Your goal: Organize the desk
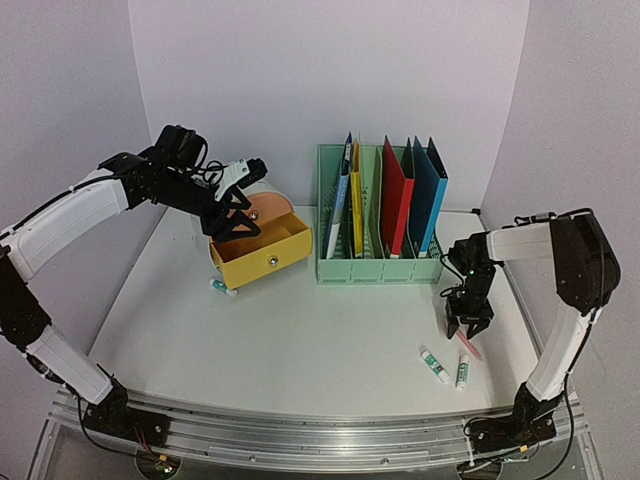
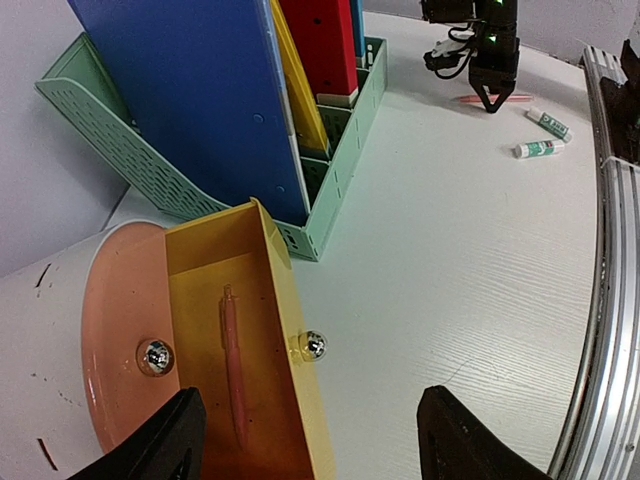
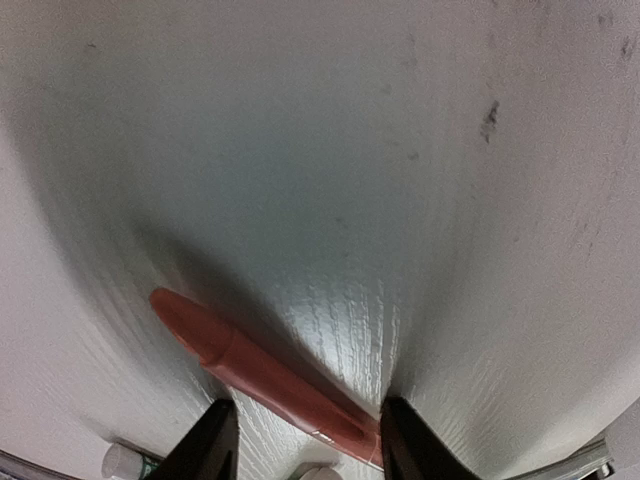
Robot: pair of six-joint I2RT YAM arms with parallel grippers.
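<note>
On the white desk (image 1: 300, 340), ringed by lilac walls: left gripper (image 1: 238, 228) spread wide and empty above an open yellow drawer (image 1: 265, 255) with a pink pen (image 2: 233, 360) inside. At right, right gripper (image 1: 468, 328) set astride a second pink pen (image 3: 260, 375) lying flat on the tabletop, fingers (image 3: 215, 445) flanking it; pinched or not, impossible to tell. Just beside, two green-and-white tubes (image 1: 434, 365).

No legible text anywhere. The white tubes with green labels (image 1: 434, 365) near the mint-green plastic file rack (image 1: 380, 268) carry print, but it's too tiny to read.
</note>
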